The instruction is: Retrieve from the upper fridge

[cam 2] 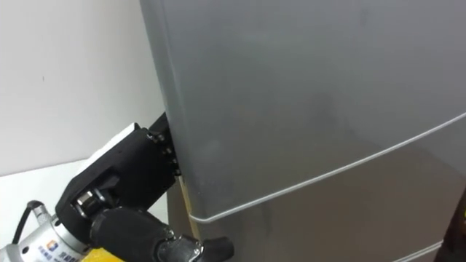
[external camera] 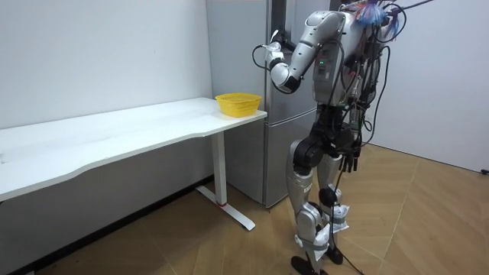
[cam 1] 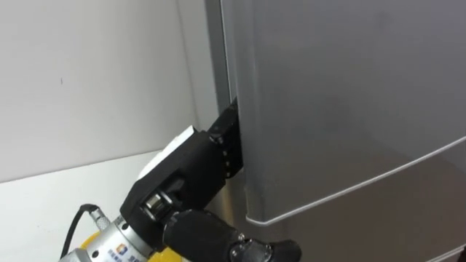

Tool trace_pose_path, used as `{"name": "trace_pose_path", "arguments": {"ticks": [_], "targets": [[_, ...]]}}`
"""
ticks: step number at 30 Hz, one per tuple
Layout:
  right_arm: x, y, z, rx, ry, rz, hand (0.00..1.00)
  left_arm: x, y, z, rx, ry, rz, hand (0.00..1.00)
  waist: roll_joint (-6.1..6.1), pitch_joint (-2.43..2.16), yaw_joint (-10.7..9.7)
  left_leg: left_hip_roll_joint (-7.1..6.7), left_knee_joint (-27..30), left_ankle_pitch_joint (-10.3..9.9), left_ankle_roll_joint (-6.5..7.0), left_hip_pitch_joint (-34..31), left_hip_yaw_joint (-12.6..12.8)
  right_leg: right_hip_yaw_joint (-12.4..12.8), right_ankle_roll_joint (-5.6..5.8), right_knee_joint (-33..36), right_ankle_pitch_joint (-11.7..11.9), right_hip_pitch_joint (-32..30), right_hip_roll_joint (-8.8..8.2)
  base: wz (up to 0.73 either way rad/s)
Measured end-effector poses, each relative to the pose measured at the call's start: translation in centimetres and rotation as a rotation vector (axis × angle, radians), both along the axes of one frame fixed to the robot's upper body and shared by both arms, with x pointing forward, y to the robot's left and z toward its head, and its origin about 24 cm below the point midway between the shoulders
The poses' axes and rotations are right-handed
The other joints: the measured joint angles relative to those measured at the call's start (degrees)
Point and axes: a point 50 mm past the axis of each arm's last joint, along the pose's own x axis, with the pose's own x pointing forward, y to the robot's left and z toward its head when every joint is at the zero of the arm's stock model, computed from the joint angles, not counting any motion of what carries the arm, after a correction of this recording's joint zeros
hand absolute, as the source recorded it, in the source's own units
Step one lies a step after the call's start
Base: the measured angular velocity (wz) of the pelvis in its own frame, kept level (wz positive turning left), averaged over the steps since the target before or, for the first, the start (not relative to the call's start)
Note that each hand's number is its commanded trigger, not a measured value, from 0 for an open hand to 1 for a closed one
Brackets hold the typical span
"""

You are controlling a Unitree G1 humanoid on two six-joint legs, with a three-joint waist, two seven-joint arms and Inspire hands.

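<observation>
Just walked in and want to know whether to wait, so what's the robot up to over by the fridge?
The robot stands facing the fridge, next to a white table with a yellow basket on it. Its left hand is raised to the left edge of the upper door, with the fingers tucked behind that edge and hidden. The door is not swung open, so nothing is out of the fridge yet.

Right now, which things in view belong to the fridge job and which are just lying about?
In the job:
upper fridge door
left hand, reaching in at that door's left edge

Lying about:
lower fridge door
white table
yellow basket, on the table's end next to the fridge
</observation>
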Motion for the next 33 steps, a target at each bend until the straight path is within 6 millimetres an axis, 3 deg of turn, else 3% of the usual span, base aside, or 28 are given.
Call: {"name": "trace_pose_path", "arguments": {"ticks": [5, 13, 22, 26, 33], "targets": [[-0.4, -0.4, 0.1, -0.007, 0.000, -0.026, 0.00, 0.0, 0.0, 0.0, 0.000, 0.003, 0.003, 0.00, 0.18, 0.08, -1.0, -0.02, 0.0, 0.0, 0.00, 0.1, 0.7, 0.1, 0.12, -0.3, 0.1, 0.0, -0.04, 0.01], [-1.2, -0.7, 0.1, -0.021, 0.017, -0.032, 0.00, 0.2, 0.0, -0.1, -0.017, 0.013, 0.035, 0.00, 1.40, 0.76, -2.1, 0.03, -0.1, 0.0, 0.00, 0.0, 1.8, 0.3, 0.23, 0.1, 0.1, -0.8, -0.15, -0.01], [-1.2, -0.8, 0.1, -0.028, 0.013, -0.032, 0.00, 0.1, -0.4, -0.3, -0.023, 0.025, 0.009, 0.00, 1.52, 0.65, -2.7, 0.08, -0.1, 0.0, 0.00, -0.1, 3.5, 2.0, 0.40, 0.3, 0.3, -1.5, -0.06, -0.09], [-1.2, -0.8, 0.1, -0.028, 0.013, -0.033, 0.00, 0.0, -0.7, -0.3, -0.017, 0.025, -0.017, 0.00, 1.44, 0.61, -4.3, 0.05, -0.2, 0.0, 0.00, -0.2, 4.1, 2.4, 0.41, 0.8, 0.3, -1.9, -0.06, -0.06], [-1.2, -0.7, 0.1, -0.020, 0.016, -0.035, 0.00, -0.2, -1.5, -0.3, -0.020, 0.026, -0.072, 0.00, 0.48, 0.63, -5.0, 0.04, -0.3, 0.0, 0.01, -0.1, 5.2, 2.8, 0.63, 0.7, 0.4, -1.9, -0.10, -0.02]]}}
